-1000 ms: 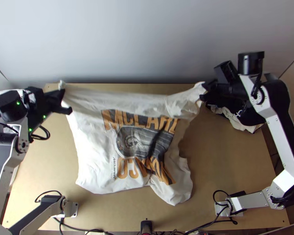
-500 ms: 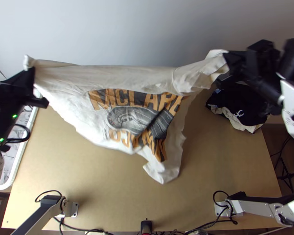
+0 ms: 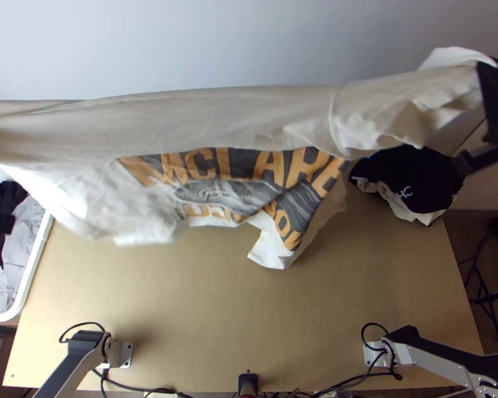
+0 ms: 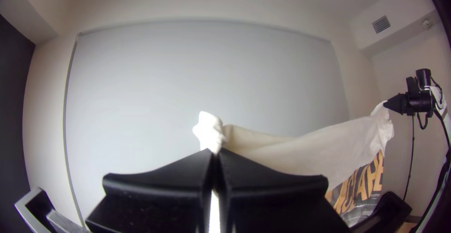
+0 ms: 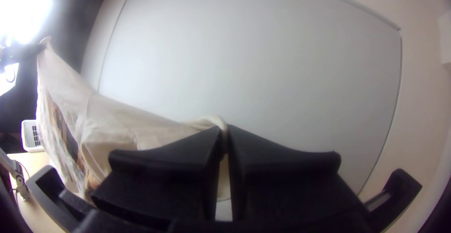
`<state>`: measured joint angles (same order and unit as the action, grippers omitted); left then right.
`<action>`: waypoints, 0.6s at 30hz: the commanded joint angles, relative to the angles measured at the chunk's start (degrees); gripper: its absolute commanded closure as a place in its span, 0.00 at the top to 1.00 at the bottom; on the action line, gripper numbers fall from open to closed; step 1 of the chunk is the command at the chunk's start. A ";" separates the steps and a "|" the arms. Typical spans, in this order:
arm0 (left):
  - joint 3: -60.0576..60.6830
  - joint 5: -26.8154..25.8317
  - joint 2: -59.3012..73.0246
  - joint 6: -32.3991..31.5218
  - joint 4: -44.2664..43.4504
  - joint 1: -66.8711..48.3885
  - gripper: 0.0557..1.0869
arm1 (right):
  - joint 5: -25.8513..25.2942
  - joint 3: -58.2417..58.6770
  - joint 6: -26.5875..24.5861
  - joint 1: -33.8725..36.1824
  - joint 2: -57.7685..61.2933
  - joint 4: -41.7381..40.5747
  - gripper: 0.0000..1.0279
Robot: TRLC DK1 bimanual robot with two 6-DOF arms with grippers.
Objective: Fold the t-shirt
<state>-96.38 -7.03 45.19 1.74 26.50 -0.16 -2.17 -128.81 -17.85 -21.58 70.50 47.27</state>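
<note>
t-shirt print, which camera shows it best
The top view: the t-shirt's print spreads widest there, with a row of orange letters above a creased lower part. The left wrist view shows part of it, off to one side; the right wrist view catches it at a steep slant.

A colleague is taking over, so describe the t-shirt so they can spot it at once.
Start from the light wooden table in the top view. Above its far part, a cream t-shirt hangs stretched between the left gripper and the right gripper. Bold orange lettering around a grey picture sets it apart from the black cloth lying by the table's far right corner.
</note>
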 commanded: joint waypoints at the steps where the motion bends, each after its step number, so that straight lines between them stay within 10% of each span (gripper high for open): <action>1: -7.07 -0.53 -1.42 0.02 5.58 -0.19 0.03 | -1.25 -2.41 0.00 -0.04 -4.93 2.39 0.03; 18: -12.17 -2.20 -5.81 -0.24 16.83 1.13 0.03 | -1.43 -0.47 4.05 2.07 -14.43 9.60 0.03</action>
<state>-109.60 -9.19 40.75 1.72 40.86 0.51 -3.42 -131.28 -16.23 -20.25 58.89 54.28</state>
